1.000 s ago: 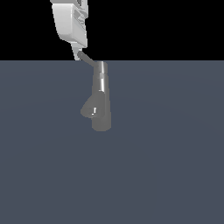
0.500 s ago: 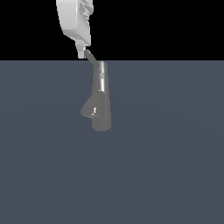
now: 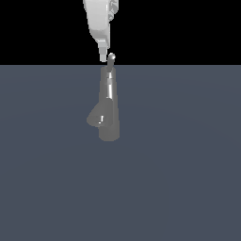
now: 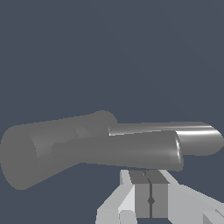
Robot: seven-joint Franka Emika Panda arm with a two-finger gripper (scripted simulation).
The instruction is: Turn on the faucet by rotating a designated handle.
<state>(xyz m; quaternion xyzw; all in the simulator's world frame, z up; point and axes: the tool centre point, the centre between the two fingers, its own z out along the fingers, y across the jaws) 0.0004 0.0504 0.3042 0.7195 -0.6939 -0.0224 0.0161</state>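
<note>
Hand point(image 3: 104, 57), fingers pressed together and holding nothing, touches the handle point(image 3: 111, 59) atop the faucet point(image 3: 108, 106); pushing appears under way, rotation judged incomplete.

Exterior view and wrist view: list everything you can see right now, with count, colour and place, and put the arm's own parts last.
faucet: one, shiny grey metal, tall column standing on the floor near the middle of the exterior view.
spout: one, grey, short cone branching off the column low down, toward the exterior view's left.
handle: one, thin grey rod at the column's top, seen nearly end-on in the exterior view.
floor: one, flat slate blue, under the faucet; black background above it.
gripper: one, white with grey pads, coming down from above, its tip right beside the handle on the exterior view's left; in the wrist view the fingers are pressed together with nothing between them.
</note>
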